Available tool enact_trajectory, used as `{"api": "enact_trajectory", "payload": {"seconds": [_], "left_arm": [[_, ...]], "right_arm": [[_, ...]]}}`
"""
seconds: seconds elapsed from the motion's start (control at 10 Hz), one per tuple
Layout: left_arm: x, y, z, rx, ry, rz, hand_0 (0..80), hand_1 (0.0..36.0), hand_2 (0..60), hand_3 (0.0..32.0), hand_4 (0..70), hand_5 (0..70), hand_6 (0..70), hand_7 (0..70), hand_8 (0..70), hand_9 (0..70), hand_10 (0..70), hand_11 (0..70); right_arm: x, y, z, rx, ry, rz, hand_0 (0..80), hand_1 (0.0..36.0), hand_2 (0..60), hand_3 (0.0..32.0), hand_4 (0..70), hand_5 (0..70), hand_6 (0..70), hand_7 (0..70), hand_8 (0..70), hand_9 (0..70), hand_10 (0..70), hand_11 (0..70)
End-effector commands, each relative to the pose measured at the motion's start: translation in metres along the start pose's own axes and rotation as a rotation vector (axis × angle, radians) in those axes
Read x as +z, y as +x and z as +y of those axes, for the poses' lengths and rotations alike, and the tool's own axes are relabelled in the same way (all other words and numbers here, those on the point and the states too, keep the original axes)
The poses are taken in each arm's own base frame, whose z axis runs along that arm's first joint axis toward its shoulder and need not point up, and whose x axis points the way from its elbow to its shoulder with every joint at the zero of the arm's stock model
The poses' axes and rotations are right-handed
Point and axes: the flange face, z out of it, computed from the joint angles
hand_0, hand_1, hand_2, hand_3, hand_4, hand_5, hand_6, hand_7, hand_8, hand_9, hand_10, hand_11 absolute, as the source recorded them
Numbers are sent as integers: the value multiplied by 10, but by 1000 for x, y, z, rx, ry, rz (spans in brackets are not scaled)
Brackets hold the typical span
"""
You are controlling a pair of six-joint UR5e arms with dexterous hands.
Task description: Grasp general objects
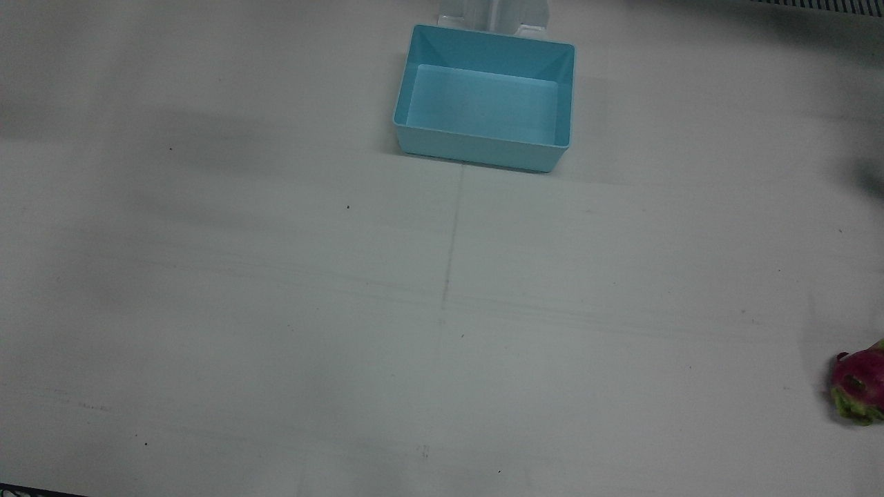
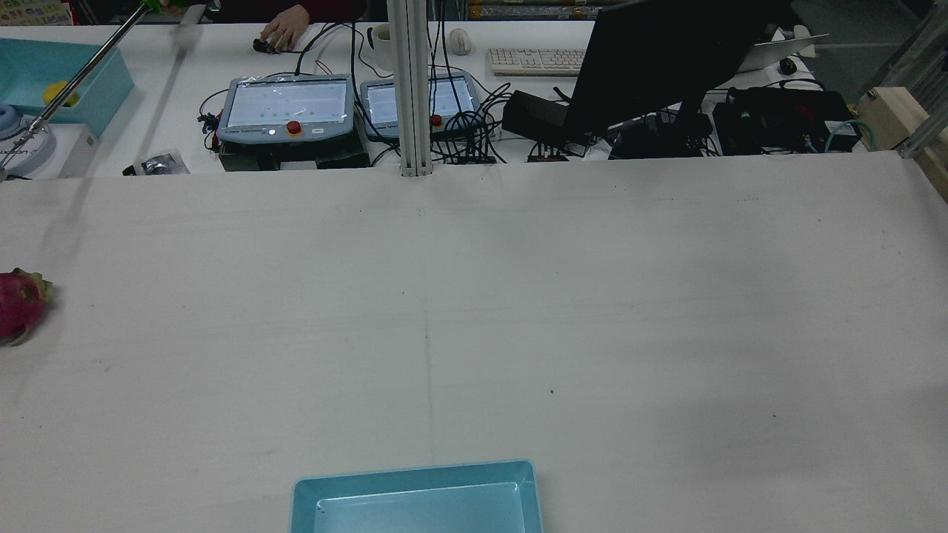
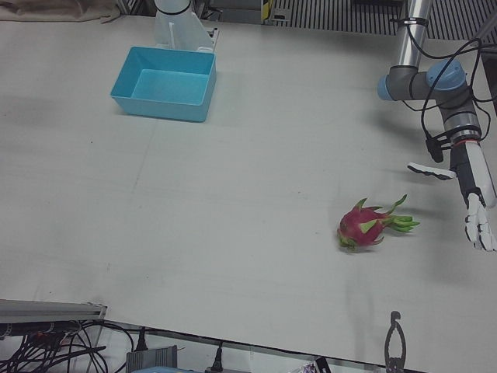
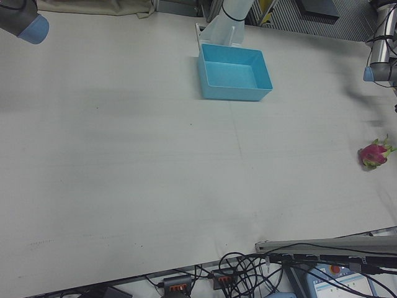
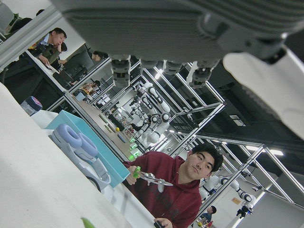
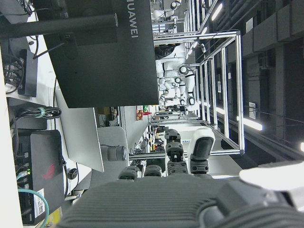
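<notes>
A pink dragon fruit with green scales (image 3: 365, 227) lies on the white table, on my left arm's side. It also shows at the edge of the front view (image 1: 860, 383), the rear view (image 2: 18, 305) and the right-front view (image 4: 374, 154). My left hand (image 3: 477, 210) hangs off to the side of the fruit, fingers pointing sideways and apart, holding nothing and clear of the fruit. In the left hand view its fingertips (image 5: 161, 61) are spread and empty. My right hand (image 6: 175, 156) shows only in its own view, with fingers extended and empty.
An empty light-blue bin (image 1: 483, 155) stands near the pedestals, also in the rear view (image 2: 415, 474) and the left-front view (image 3: 159, 105). Teach pendants (image 2: 285, 107), a monitor (image 2: 666, 52) and cables line the far desk. A metal grabber tool (image 3: 394, 342) pokes in at the table's front edge.
</notes>
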Motion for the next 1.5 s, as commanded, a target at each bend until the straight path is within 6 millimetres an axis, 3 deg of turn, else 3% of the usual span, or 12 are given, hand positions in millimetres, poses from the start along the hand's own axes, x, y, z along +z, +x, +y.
{"api": "enact_trajectory", "payload": {"seconds": [0.0,0.1,0.3,0.4,0.5,0.6,0.7,1.0,1.1,1.2,1.4], "left_arm": [[5,-1,8,-31,-16,-13,477,81,0,48,0,0,0,63,0,0,78,125],[11,5,25,-17,-12,-68,475,80,0,48,0,0,0,63,0,0,77,123],[26,54,89,60,19,-159,498,100,0,104,0,0,5,57,0,0,90,143],[29,72,111,128,15,-170,522,121,0,172,0,5,10,65,0,0,79,130],[28,82,127,192,10,-194,558,148,0,320,0,43,6,72,0,0,72,121],[34,89,150,271,7,-226,574,166,0,320,0,57,19,64,0,0,52,94],[49,86,177,351,-2,-266,568,167,0,320,0,37,0,46,0,0,5,20],[45,42,236,452,-45,-306,578,178,0,320,0,55,0,48,0,0,0,0],[46,24,273,479,-46,-336,572,174,0,320,0,41,0,32,0,0,0,0],[45,1,295,508,-45,-363,576,176,0,320,0,59,0,19,0,0,0,0],[43,-24,276,550,-10,-401,560,167,0,320,0,57,0,3,0,0,0,0]], "right_arm": [[0,1,1,0,-2,1,0,0,0,0,0,0,0,0,0,0,0,0],[0,0,1,0,-2,0,0,0,0,0,0,0,0,0,0,0,0,0],[0,0,0,0,-1,-1,0,0,0,0,0,0,0,0,0,0,0,0],[0,1,1,0,-2,1,0,0,0,0,0,0,0,0,0,0,0,0],[0,1,1,0,-2,1,0,0,0,0,0,0,0,0,0,0,0,0],[0,0,1,0,-2,0,0,0,0,0,0,0,0,0,0,0,0,0],[0,1,1,0,-2,1,0,0,0,0,0,0,0,0,0,0,0,0],[0,0,1,0,-2,0,0,0,0,0,0,0,0,0,0,0,0,0],[0,0,2,0,-4,0,0,0,0,0,0,0,0,0,0,0,0,0],[0,0,2,0,-4,0,0,0,0,0,0,0,0,0,0,0,0,0],[0,0,2,0,-4,0,0,0,0,0,0,0,0,0,0,0,0,0]]}}
